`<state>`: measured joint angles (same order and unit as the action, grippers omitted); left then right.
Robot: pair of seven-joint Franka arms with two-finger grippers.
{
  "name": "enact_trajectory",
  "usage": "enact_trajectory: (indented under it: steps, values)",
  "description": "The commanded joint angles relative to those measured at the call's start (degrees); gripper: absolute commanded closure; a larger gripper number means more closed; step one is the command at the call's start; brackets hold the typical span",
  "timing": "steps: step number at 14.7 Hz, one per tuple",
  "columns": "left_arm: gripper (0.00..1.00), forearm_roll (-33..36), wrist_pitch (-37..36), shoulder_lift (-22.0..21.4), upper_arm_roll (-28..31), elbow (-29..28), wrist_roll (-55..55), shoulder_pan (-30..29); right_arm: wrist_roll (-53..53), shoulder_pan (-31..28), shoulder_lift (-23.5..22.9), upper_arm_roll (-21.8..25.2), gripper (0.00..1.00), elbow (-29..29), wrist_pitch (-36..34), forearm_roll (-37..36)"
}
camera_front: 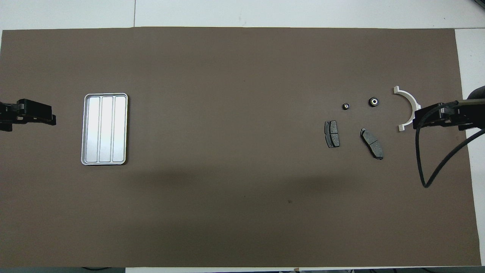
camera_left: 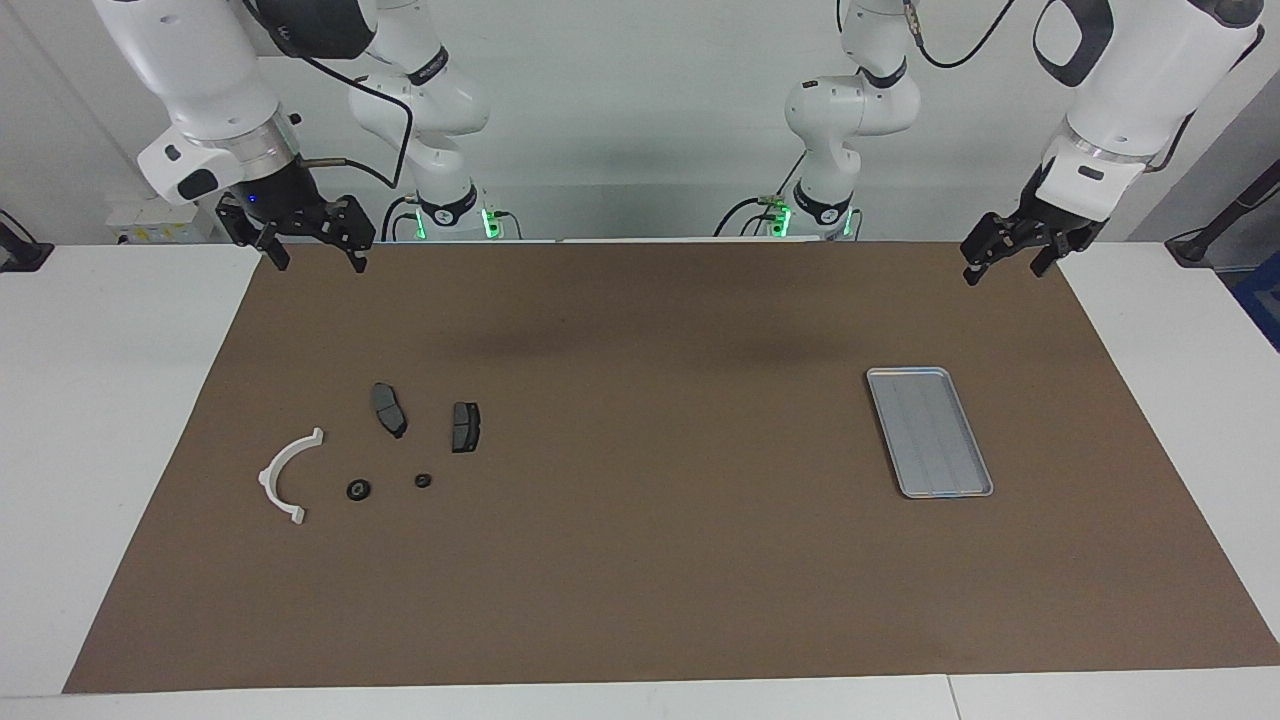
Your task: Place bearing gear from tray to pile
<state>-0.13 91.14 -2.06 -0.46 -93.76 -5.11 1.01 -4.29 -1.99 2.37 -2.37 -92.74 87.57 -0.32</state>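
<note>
Brown mat (camera_left: 640, 560) spread over the white table (camera_left: 110, 400), carrying everything. Up high at the right arm's end, hanging over the mat's end edge: right gripper (camera_left: 320, 262), claw released, fingertips plainly apart, nothing between them. Same story at the left arm's end: left gripper (camera_left: 1003, 270) in the air over that end edge, claw released too, gripping nothing.

Down on the surface now. Silver-grey tray (camera_left: 880, 378) flat on the mat toward the left arm's end, well in from the end edge, long sides running away from the robots, ridged floor bright from overhead (camera_front: 86, 129).

Over to the pile (camera_left: 466, 428) near the right arm's end. White half-ring bracket (camera_left: 279, 463) closest to that end edge, open side facing the other parts. Two dark brake-pad pieces (camera_left: 388, 408) side by side, apart, nearer to the robots than the bracket's middle. And smallest of all, two black bearing gears (camera_left: 358, 489) lying on the mat with the pile, farther from the robots than the pads, the bigger one just beside the bracket, the smaller one (camera_left: 423, 481) near it, neither touching anything.
</note>
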Motion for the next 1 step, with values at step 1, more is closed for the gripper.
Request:
enact_trajectory:
  steps: [1]
  values:
    - [0.00, -0.75, -0.97, 0.03, -0.16, 0.24, 0.45, -0.39, -0.81, -0.73, 1.24, -0.44, 0.00, -1.30, -0.03, 1.20]
